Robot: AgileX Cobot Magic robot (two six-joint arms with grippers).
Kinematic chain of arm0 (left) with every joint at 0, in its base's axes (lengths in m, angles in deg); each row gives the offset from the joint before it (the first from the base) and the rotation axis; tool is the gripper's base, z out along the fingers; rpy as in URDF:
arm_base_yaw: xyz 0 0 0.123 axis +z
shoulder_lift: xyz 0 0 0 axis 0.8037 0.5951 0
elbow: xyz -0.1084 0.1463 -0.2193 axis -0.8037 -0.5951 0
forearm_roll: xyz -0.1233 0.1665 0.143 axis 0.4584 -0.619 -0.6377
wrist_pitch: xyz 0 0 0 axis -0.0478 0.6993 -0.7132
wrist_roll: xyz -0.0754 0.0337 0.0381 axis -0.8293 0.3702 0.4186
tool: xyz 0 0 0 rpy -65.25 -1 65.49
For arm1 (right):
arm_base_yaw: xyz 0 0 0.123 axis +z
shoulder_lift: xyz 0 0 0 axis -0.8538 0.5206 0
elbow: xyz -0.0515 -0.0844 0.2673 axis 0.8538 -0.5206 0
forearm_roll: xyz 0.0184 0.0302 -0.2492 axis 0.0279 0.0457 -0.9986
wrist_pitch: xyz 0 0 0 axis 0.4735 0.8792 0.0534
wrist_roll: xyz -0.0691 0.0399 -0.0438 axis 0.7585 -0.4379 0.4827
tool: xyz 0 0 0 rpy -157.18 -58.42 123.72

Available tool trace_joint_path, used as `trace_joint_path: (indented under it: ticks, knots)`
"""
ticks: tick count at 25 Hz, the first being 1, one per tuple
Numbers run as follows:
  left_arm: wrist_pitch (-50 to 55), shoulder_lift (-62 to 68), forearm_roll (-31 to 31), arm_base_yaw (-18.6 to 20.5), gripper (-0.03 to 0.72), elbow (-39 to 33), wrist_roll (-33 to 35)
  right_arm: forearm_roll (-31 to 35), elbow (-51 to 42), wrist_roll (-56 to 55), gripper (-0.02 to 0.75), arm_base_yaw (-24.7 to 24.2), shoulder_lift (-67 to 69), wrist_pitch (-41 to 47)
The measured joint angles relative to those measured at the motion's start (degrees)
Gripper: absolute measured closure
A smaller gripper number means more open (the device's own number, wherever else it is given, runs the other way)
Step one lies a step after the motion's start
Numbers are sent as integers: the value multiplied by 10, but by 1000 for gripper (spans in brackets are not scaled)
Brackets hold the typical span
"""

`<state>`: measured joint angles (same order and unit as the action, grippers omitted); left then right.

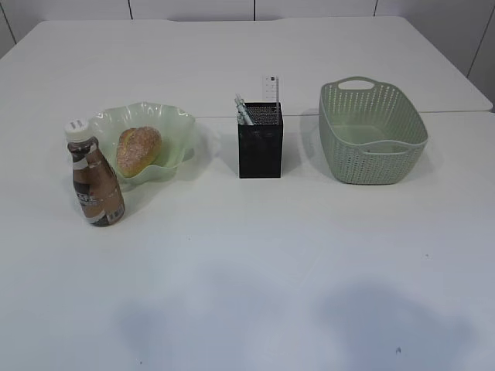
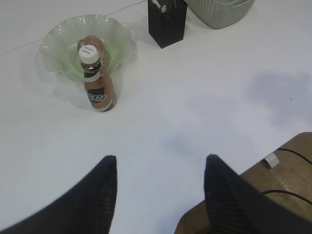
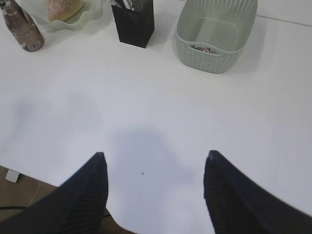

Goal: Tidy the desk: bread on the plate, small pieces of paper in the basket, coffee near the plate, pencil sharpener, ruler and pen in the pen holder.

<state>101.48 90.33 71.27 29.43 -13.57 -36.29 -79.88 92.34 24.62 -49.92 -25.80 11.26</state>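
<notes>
The golden-brown bread lies in the pale green ruffled plate at the left of the white desk. The coffee bottle stands upright just in front of the plate, touching or nearly touching its rim. The black mesh pen holder holds a clear ruler and a pen; no pencil sharpener shows. The green basket has small pieces of paper on its floor. My left gripper is open above bare desk near the front edge. My right gripper is open too, with nothing between its fingers.
A seam crosses the desk behind the plate and the holder. In the left wrist view a brown surface with cables and a small white block lies below the desk's front edge. Neither arm shows in the exterior view.
</notes>
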Motion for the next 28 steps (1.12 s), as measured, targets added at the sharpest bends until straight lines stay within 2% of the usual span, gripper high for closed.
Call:
trace_joint_path:
  ticks: [8, 13, 15, 16, 19, 20, 28]
  knots:
    - [1, -149, -2, 0, 287, -102, 0, 4, -129, 0, 253, 0, -138, 1]
    - [1, -215, -3, 0, 291, -191, 0, -7, -209, 0, 253, 0, -211, 2]
    - [1, -237, -3, 0, 293, -229, 0, -9, -214, 0, 253, 0, -211, 2]
    - [1, -246, -3, 0, 293, -249, 0, -23, -252, 0, 253, 0, -267, 3]
    - [-5, -267, -3, 0, 294, -304, 0, -45, -274, 0, 253, 0, -305, 3]
    - [-10, -272, -5, 0, 294, -316, 0, -63, -285, -1, 253, 0, -329, 3]
    - [-81, -279, -35, 0, 305, -346, 0, -86, -314, -1, 256, 0, -371, 5]
